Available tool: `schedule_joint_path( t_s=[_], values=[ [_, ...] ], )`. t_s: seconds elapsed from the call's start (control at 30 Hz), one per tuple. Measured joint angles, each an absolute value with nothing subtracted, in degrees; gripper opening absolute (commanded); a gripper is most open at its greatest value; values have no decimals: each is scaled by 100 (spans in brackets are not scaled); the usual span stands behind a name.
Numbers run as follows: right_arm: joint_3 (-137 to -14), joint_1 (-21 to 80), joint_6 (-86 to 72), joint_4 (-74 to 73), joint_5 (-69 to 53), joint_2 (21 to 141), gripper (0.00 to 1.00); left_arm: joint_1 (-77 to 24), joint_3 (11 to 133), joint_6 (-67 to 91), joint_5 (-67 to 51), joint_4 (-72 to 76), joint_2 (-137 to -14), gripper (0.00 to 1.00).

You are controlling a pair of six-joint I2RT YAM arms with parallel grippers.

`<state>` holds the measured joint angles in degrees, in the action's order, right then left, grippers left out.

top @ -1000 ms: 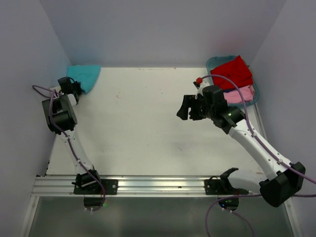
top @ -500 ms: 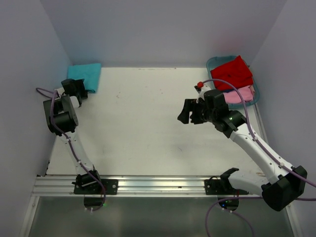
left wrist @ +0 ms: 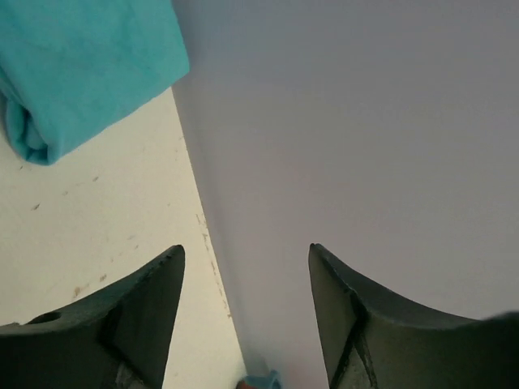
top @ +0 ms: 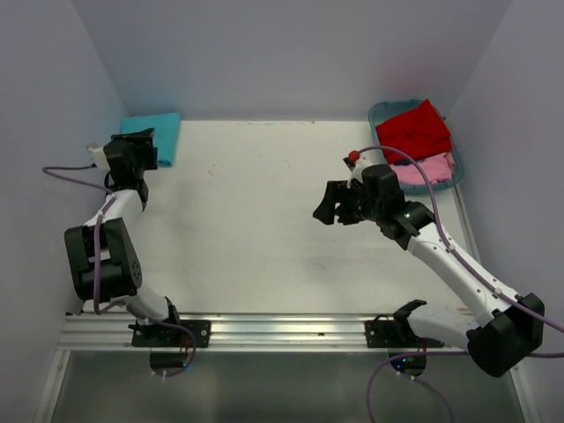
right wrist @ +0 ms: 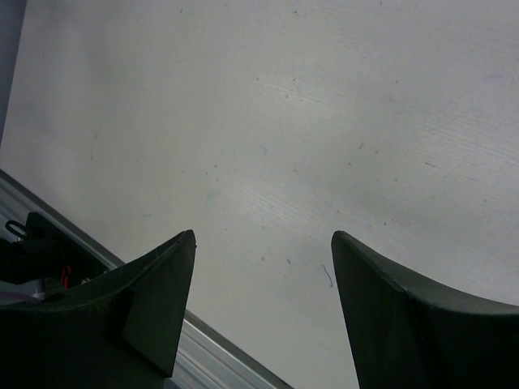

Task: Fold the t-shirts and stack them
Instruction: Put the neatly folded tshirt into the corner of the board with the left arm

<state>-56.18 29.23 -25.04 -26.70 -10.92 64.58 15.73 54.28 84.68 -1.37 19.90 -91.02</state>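
Observation:
The turquoise t-shirt [top: 159,132] lies folded in the table's far left corner, against the back wall; the left wrist view shows its rolled edge [left wrist: 81,73]. My left gripper [top: 146,148] hovers just in front of it, open, with nothing between its fingers [left wrist: 246,247]. A red t-shirt [top: 414,130] lies on top of a pale pink t-shirt [top: 429,169] in the tub at the back right. My right gripper [top: 333,204] hangs open over bare table right of centre, and the right wrist view shows only table between its fingers [right wrist: 263,235].
The teal plastic tub [top: 379,113] stands in the far right corner. Pale walls close the table on the left, back and right. An aluminium rail [top: 264,330] with both arm bases runs along the near edge.
The left gripper opened and let go of the turquoise t-shirt, which settled flat in the corner. The left arm's elbow dropped toward the near edge. The right gripper barely shifted.

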Motion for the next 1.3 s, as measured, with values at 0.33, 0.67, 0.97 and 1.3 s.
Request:
schedule_joint_path(
  t_s=[0.33, 0.67, 0.97, 1.3],
  values=[
    [-5365, 2923, -2552, -2578, -1151, 6040, 54, 1678, 7037, 7795, -169, 2143, -11474, 0],
    [-5310, 2923, -2550, -2620, -1109, 5808, 65, 1739, 6622, 7640, -550, 2045, -12164, 0],
    [-5382, 2923, -2508, -2655, -792, 5966, 97, 1728, 5900, 7081, -928, 2005, -10521, 96],
    [-6123, 2923, -2392, -3111, 202, 6383, 99, 947, 5249, 5975, -2416, 2786, -6943, 100]
  ],
)
